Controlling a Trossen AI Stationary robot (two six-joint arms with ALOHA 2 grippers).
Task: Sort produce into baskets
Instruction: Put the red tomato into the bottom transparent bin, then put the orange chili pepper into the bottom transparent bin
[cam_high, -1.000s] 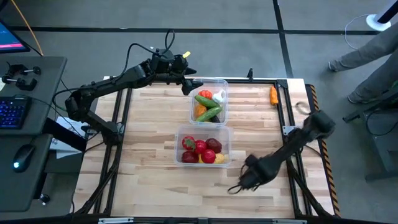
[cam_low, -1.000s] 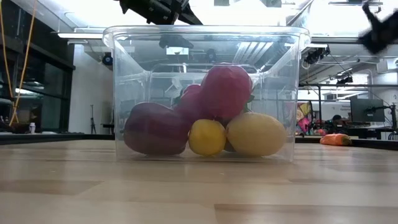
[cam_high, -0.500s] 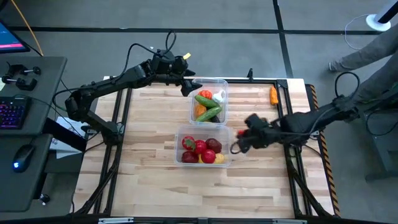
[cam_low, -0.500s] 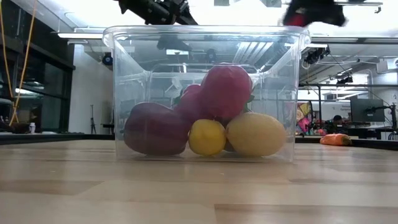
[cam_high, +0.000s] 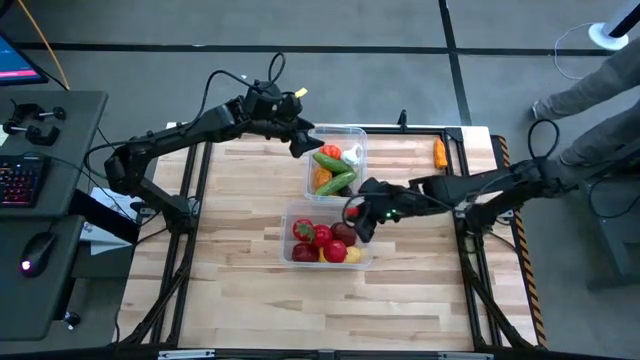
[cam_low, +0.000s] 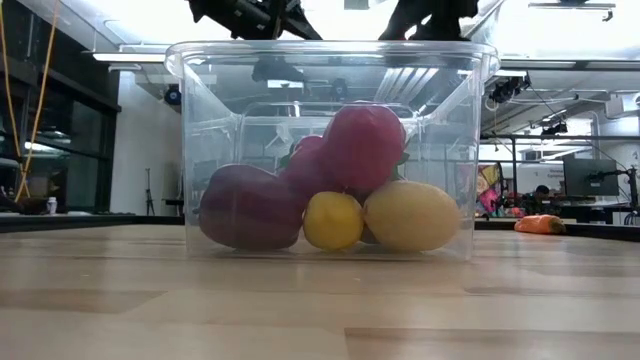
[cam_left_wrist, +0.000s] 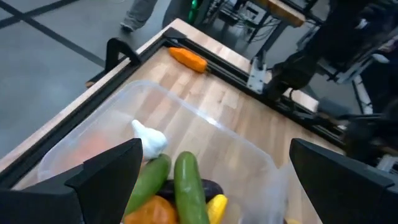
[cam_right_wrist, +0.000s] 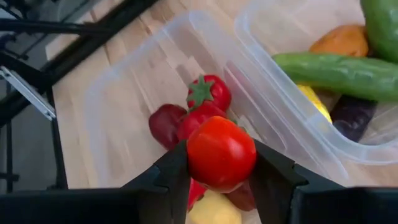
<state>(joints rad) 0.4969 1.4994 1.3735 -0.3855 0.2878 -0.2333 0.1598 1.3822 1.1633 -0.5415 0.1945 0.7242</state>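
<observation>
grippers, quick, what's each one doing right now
Left gripper: open, empty, over the vegetable basket.
Right gripper: shut on a red tomato, above the fruit basket.

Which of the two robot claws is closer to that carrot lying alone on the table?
The right gripper, though not close: it holds a red tomato over the near tub. The left gripper hovers at the far tub's opposite end from the carrot.

Keyboard (cam_high: 20, 180) and mouse (cam_high: 38, 250) on side desk (cam_high: 60, 120); person's legs (cam_high: 600, 90) beyond table

A red tomato (cam_right_wrist: 221, 154) sits between dark fingers (cam_right_wrist: 275, 174); green cucumbers (cam_left_wrist: 189, 186), orange carrot (cam_left_wrist: 188, 58).
</observation>
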